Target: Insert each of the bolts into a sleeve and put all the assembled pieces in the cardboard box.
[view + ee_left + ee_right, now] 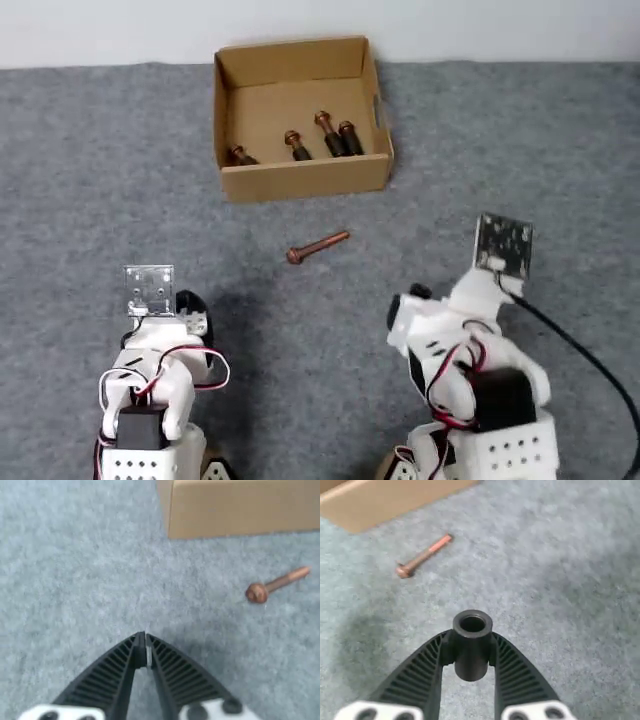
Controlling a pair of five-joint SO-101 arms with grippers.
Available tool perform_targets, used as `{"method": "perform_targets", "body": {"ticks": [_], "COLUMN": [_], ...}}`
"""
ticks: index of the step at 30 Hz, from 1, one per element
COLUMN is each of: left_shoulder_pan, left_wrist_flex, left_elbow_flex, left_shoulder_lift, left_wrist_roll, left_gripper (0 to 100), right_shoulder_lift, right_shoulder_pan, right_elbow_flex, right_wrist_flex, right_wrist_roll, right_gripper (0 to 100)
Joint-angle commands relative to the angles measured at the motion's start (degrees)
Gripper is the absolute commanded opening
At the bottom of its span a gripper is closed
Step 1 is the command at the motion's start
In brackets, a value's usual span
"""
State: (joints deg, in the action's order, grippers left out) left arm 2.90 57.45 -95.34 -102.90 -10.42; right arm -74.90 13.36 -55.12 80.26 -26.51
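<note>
A copper bolt (318, 246) lies loose on the grey carpet between the two arms and the cardboard box (300, 178). Inside the box rest several assembled bolt-and-sleeve pieces (336, 135). My right gripper (471, 652) is shut on a black sleeve (471, 650), held upright with its open bore facing up; the bolt (423, 556) lies ahead of it. My left gripper (142, 647) is shut with nothing in it, hanging above bare carpet. The bolt (276, 584) and a box wall (245, 507) lie beyond it. Both arms reach in from the near edge.
Grey carpet (480, 150) covers the table around the box. A white wall runs behind the box. A black cable (580, 350) trails from the right arm toward the near right corner.
</note>
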Motion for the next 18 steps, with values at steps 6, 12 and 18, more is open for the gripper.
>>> {"method": "perform_targets", "body": {"ticks": [6, 12, 18], "left_shoulder_pan": [-8.4, -12.4, -14.9], "left_wrist_flex": [-0.5, -0.4, 0.9], "left_elbow_flex": [12.5, 16.8, 31.4], "left_shoulder_lift": [0.0, 8.3, 31.2], "left_wrist_roll": [-3.3, -8.6, -15.6], "left_gripper": [1, 1, 1], "right_shoulder_lift": [-12.0, -19.9, -20.7], "right_shoulder_pan": [-3.8, -5.8, -5.8], "right_elbow_flex": [-9.0, -12.3, -13.4], "right_wrist_flex": [-0.5, 0.1, -0.3], "right_wrist_roll": [-0.2, 0.1, 2.5], "right_gripper": [0.9, 0.9, 0.9]}}
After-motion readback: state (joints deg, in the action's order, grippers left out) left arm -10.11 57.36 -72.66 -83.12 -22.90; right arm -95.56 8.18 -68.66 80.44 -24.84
